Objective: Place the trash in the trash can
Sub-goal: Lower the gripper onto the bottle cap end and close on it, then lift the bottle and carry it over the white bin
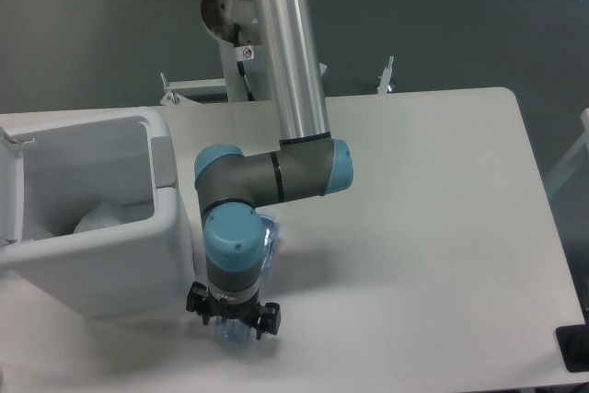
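Observation:
The white boxy trash can (101,269) stands at the table's left side, open at the top. A crumpled white wrapper (109,215) lies inside it. The crushed clear bottle (268,238) lies on the table just right of the can; its bluish end pokes out below my gripper (232,321). My gripper points straight down over the bottle, with the wrist covering the bottle's middle. The fingers show below the gripper body, wide open around the bottle's bluish end.
The can's grey panel (164,161) faces my arm, a few centimetres from the elbow. A black object (574,349) sits at the table's front right corner. Metal brackets (386,75) stand behind the table's rear edge.

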